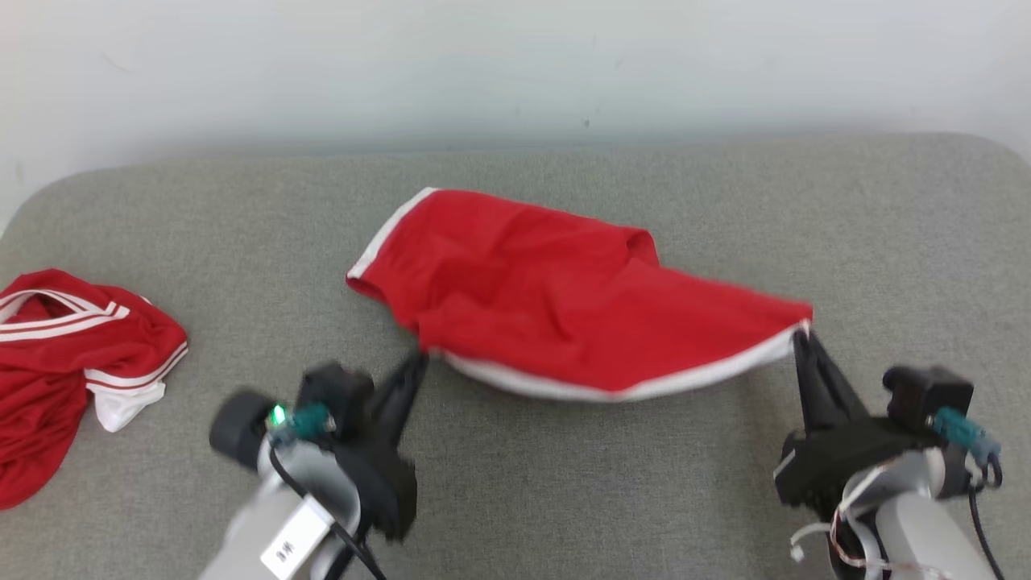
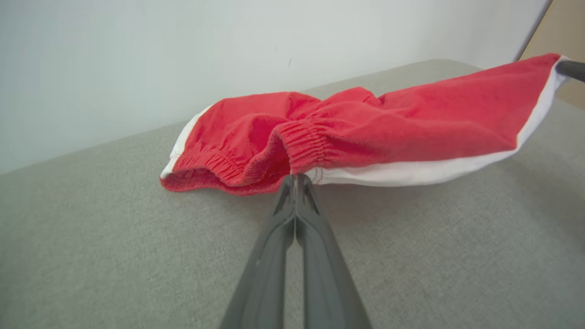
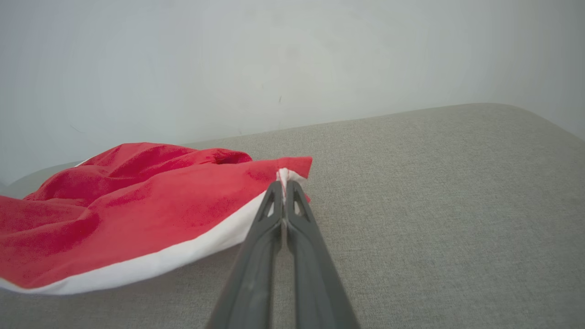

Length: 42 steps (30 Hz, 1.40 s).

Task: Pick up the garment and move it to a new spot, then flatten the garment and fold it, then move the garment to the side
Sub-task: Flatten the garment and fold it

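The garment is a pair of red shorts with a white trim, stretched across the middle of the grey cushion. My left gripper is shut on its near left corner at the elastic waistband. My right gripper is shut on the near right corner, where the white hem ends. The near edge hangs a little above the cushion between the two grips, while the far part lies rumpled on the surface. From the left wrist, the right fingertip shows at the far corner.
Another red garment with white stripes lies crumpled at the left edge of the grey cushion. A pale wall rises behind the cushion's far edge.
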{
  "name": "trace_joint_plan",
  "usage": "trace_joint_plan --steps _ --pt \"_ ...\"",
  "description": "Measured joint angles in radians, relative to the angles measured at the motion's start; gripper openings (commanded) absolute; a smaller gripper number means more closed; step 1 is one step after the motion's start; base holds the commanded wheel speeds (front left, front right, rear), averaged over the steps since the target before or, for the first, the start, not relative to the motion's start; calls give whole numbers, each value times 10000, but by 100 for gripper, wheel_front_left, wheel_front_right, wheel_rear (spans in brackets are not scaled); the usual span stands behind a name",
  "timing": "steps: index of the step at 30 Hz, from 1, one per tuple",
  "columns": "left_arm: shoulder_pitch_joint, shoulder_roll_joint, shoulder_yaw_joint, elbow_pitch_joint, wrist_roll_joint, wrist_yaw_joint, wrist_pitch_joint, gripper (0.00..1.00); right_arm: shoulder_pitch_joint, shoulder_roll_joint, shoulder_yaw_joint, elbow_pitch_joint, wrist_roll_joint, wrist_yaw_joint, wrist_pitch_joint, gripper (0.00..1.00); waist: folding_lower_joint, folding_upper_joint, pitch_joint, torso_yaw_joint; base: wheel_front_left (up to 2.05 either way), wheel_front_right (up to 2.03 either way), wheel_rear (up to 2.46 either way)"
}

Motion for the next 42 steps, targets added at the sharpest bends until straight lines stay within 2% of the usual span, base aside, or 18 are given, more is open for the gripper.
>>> trace_joint_plan --steps 4,8,15,21,28,36,39,41,42 --pt "930 165 -380 -40 -4 -12 625 0 790 -4 -17 -94 84 -15 63 0 -1 0 -255 -8 0 0 0" --pt "1270 401 -309 -119 -221 -13 853 0 926 31 -10 -201 98 -44 109 0 0 0 -296 -94 0 0 0" --pt "1420 295 577 -1532 -1317 -86 270 0 973 203 -543 -1319 882 61 -230 0 0 0 -443 -247 0 0 0" --pt "1401 184 663 -2817 -1810 -90 56 0 966 267 -644 -2476 1208 336 -491 0 0 0 -687 -350 0 0 0" --pt "1776 291 347 -4681 -2313 -96 169 0 1391 288 -732 -4418 1764 704 -627 0 0 0 -932 -501 0 0 0" --pt "2046 495 330 -7369 -3196 -98 575 0 1708 311 -1287 -7398 2865 876 -688 0 1 0 -845 -689 0 0 0" --pt "1954 504 351 -7478 -3465 -98 1043 0 1512 272 -1244 -7417 2928 867 -322 0 0 0 -672 -760 0 0 0" --pt "1691 497 483 -7152 -3467 -71 1402 0 981 217 -1095 -6832 2947 779 61 0 1 1 -512 -809 0 0 0" --pt "1434 476 619 -6874 -3442 86 1546 0 620 190 -959 -6416 2986 757 288 0 1 1 -419 -835 0 0 0"
